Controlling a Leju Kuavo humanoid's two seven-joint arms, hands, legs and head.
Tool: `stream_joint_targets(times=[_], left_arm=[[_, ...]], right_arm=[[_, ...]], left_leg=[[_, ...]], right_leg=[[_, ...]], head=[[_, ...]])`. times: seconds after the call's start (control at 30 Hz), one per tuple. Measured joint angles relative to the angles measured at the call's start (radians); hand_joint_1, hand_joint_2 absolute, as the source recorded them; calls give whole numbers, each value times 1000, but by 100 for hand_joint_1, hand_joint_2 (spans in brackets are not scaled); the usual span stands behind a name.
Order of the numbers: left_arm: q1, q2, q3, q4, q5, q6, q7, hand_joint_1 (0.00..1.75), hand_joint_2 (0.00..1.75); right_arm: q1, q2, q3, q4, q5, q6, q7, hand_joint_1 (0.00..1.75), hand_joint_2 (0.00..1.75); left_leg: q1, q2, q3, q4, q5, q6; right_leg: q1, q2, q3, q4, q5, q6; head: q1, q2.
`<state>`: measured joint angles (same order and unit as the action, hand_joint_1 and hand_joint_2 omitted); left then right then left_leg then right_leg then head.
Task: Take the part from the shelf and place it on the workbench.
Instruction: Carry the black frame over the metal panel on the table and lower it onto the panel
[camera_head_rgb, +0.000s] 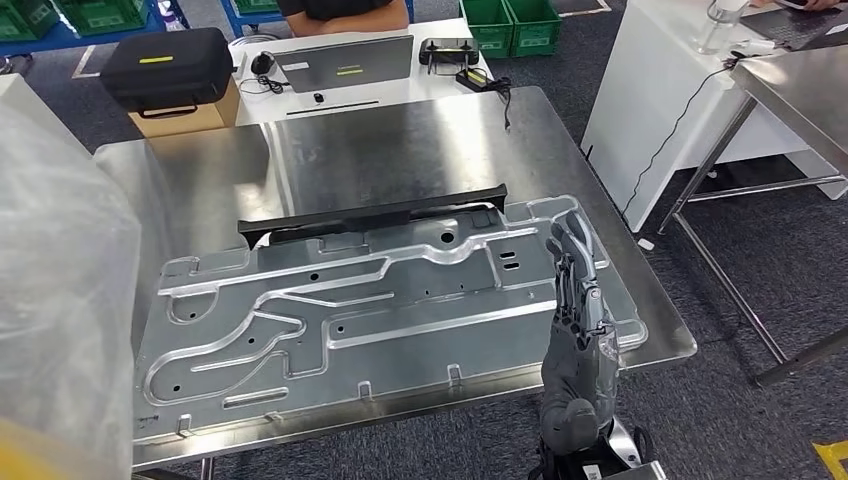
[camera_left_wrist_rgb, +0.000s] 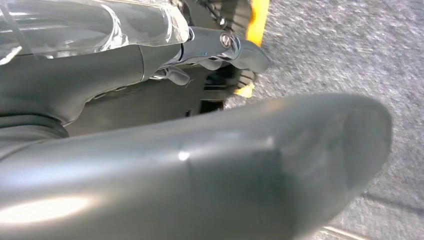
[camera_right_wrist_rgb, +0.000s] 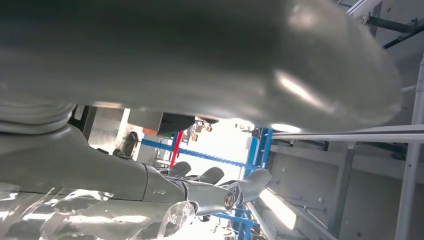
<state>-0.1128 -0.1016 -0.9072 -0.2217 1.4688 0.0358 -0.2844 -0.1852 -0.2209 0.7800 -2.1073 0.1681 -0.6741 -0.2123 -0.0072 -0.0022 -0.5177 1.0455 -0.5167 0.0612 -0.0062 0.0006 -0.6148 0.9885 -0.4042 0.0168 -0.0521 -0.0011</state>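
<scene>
Part (camera_head_rgb: 380, 320), your big stamped silver panel with ribs and holes, lies flat on the steel workbench (camera_head_rgb: 400, 150), near edge close to the bench front, bare steel behind it. Right hand (camera_head_rgb: 580, 300) is held up in front of its right end, fingers extended, gripping nothing. Left hand (camera_left_wrist_rgb: 220, 50) holds nothing, fingers open. Green bins (camera_head_rgb: 515, 22) far back, contents unclear.

My right hand (camera_head_rgb: 580, 300) is held up in front of the near right end of the part (camera_head_rgb: 380, 310), fingers pointing away from me. The part lies flat on the workbench (camera_head_rgb: 400, 140), stretching left of my hand, its near edge along the bench's near edge. A long bar (camera_head_rgb: 372, 214) lies just behind the part, up and left of my hand. Far beyond, a laptop (camera_head_rgb: 345, 62) sits on a table (camera_head_rgb: 400, 90), a case (camera_head_rgb: 168, 65) on a box (camera_head_rgb: 190, 115) to its left. Crates (camera_head_rgb: 515, 25) stand further back.
</scene>
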Motion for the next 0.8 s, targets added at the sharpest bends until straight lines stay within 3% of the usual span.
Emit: stream_joint_targets(times=[0.07, 0.13, 0.2, 0.27, 0.33, 0.37, 0.4, 0.43, 0.5, 0.57, 0.67, 0.73, 0.8], left_arm=[[-1, 2, 1, 0, 0, 0, -2, 0, 0], [1, 3, 2, 0, 1, -5, -6, 0, 0], [5, 3, 2, 0, 1, -11, -9, 0, 0], [4, 3, 3, 0, 2, -15, -12, 0, 0], [5, 3, 3, 0, 6, -16, -13, 0, 0], [6, 3, 3, 0, 9, -16, -13, 0, 0], [7, 3, 3, 0, 11, -15, -13, 0, 0], [8, 3, 3, 0, 13, -14, -12, 0, 0], [8, 3, 3, 0, 14, -11, -12, 0, 0], [7, 4, 4, 0, 15, -8, -9, 0, 0], [6, 5, 5, 0, 18, -8, -8, 0, 0], [5, 5, 7, 0, 18, -8, -9, 0, 0], [1, 6, 7, 0, 18, -9, -11, 0, 0]], right_arm=[[4, 1, -3, -5, 0, 0, 1, 0, 0], [7, 3, -5, -7, -1, 2, 3, 0, 0], [9, 5, -6, -9, -5, 3, 5, 0, 0], [11, 5, -8, -10, -10, 3, 8, 0, 0], [13, 5, -8, -9, -14, 4, 10, 0, 0], [14, 5, -8, -9, -17, 5, 10, 0, 0], [16, 5, -8, -9, -21, 6, 11, 0, 0], [17, 5, -8, -8, -25, 6, 11, 0, 0], [17, 6, -8, -8, -35, 7, 12, 0, 0], [17, 7, -9, -8, -59, 11, 12, 0, 0], [19, 8, -10, -5, -146, 36, -2, 0, 0], [20, 9, -12, -2, -219, 62, -24, 0, 0], [22, 11, -15, 2, -279, 85, -45, 0, 0]], left_leg=[[-14, 4, 47, -84, 20, 8], [-17, 6, 42, -95, 33, 3], [-12, 8, 33, -103, 53, 6], [-5, 10, 18, -108, 73, 13], [-3, 10, -4, -107, 90, 15], [-2, 10, -15, -106, 98, 13], [1, 10, -26, -105, 105, 10], [4, 10, -36, -102, 111, 5], [8, 9, -53, -92, 118, -5], [6, 9, -66, -78, 124, -17], [7, 8, -78, -70, 134, -36], [12, 8, -97, -28, 93, -47], [14, 8, -134, 85, 6, -56]], right_leg=[[0, 0, -5, 0, 10, 5], [-2, -3, -7, -4, 22, 15], [-4, -2, -16, 10, 5, 26], [-6, 0, -46, 91, -73, 35], [-8, 0, -83, 223, -158, 44], [-10, -1, -88, 269, -175, 49], [-13, -1, -76, 279, -170, 53], [-16, -1, -43, 249, -149, 58], [-23, -1, 60, 109, -107, 68], [-25, 2, 123, 6, -98, 64], [-21, 4, 118, -11, -93, 36], [-21, 1, 105, -13, -80, 15], [-21, -2, 86, -13, -66, 2]], head=[[1, 0], [1, 0], [1, 0], [3, 0], [5, 0], [6, 0], [6, 0], [6, 0], [7, 0], [10, 0], [10, 0], [9, 0], [7, 0]])
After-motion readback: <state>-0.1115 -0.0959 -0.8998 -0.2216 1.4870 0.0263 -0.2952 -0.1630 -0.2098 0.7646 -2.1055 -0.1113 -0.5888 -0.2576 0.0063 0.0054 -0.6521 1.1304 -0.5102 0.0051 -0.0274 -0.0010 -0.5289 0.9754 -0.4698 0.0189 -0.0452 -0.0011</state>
